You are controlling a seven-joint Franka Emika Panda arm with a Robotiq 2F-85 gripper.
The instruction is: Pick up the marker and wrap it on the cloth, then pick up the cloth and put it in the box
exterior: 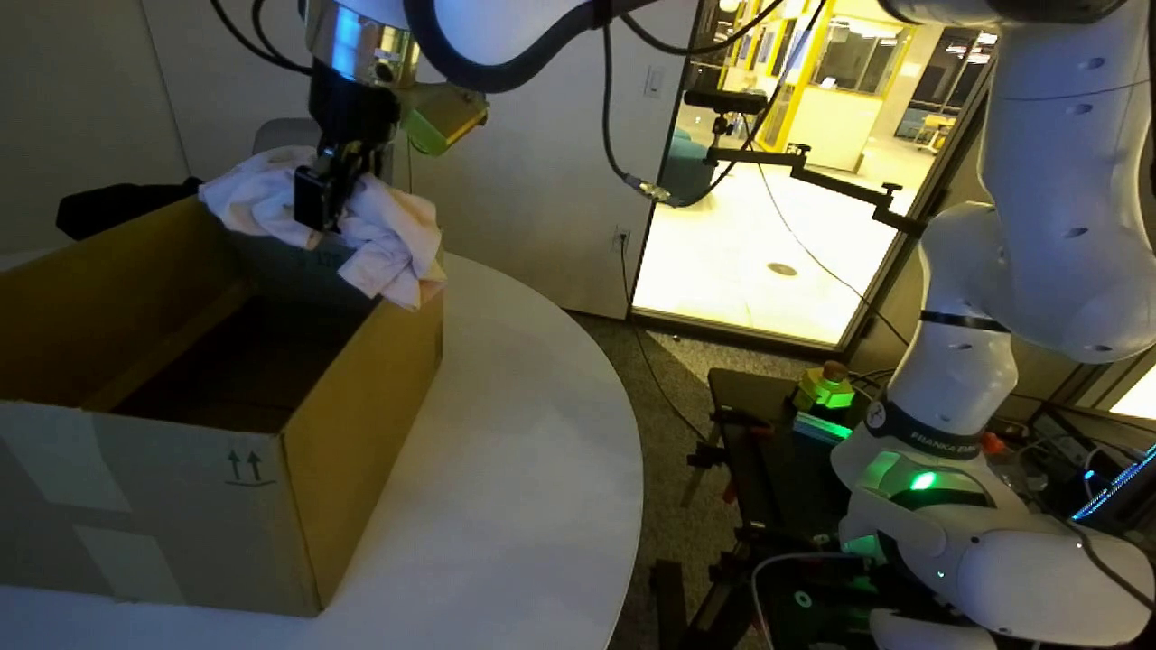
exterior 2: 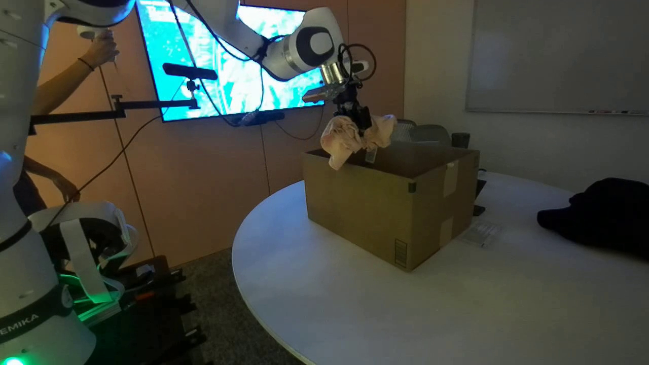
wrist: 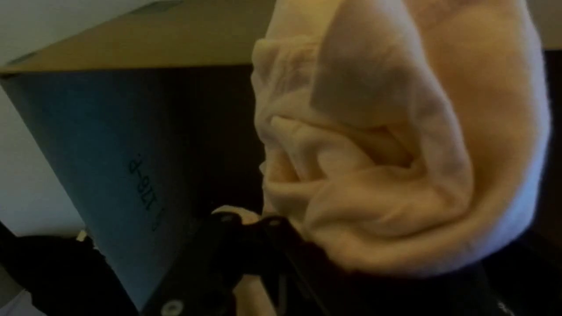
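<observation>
Upper left in exterior view, gripper (exterior: 325, 215) clamps bunched cloth (exterior: 394, 227) over box (exterior: 363, 438), presumably for dropping in; marker unseen, perhaps wrapped inside

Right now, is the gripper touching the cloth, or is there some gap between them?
Touching. In both exterior views, the gripper pinches the cloth, which bunches out on either side of it.

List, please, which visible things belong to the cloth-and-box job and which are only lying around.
For the job:
gripper
cloth, in its grip
box
marker: cannot make it out

Only lying around, on the table:
black bundle
clear packet
</observation>
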